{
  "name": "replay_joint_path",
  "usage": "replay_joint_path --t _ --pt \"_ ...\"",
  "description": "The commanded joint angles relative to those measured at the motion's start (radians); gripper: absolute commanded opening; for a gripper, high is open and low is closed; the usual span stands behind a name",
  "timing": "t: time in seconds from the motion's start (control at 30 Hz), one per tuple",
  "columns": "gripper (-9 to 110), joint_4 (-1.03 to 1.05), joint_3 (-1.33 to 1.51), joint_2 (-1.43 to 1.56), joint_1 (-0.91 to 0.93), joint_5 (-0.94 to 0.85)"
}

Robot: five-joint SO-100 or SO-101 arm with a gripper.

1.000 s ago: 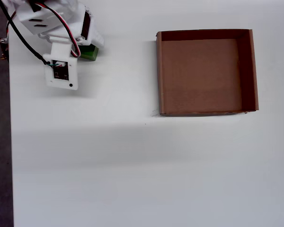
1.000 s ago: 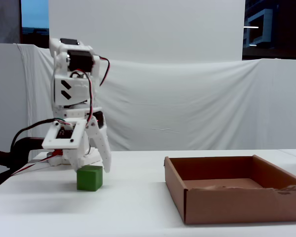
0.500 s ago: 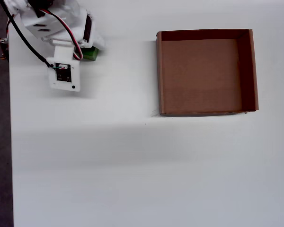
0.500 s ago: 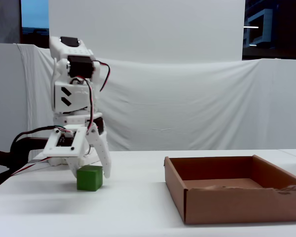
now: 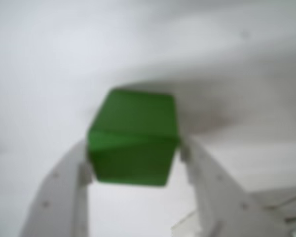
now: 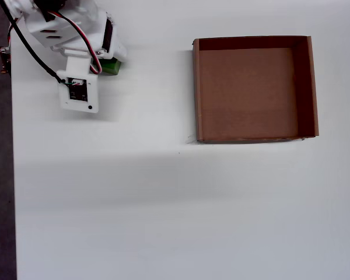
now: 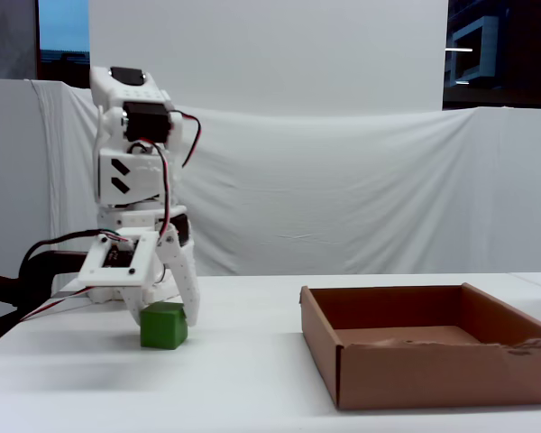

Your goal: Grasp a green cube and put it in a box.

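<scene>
My jaws sat spread around the green cube [image 5: 133, 138], one each side. It looked light, hard and easy to pinch by its flat sides. The box [image 6: 303, 87] sat at 3 o'clock in the overhead view.

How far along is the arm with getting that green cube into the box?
Early stage. Done: the gripper has reached the green cube, with its jaws on either side in the wrist view. In hand: closing the grasp; the cube looks to rest on the table in the fixed view, not lifted. Left: lift it, carry it across to the box, which lies empty, and release.
</scene>
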Motion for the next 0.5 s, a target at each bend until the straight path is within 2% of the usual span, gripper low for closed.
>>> replay_joint_path --t 0.0,0.47 --pt "22 -0.002 -0.012 0.037 0.009 -0.014" --pt "20 -0.018 0.026 0.071 0.008 -0.014"
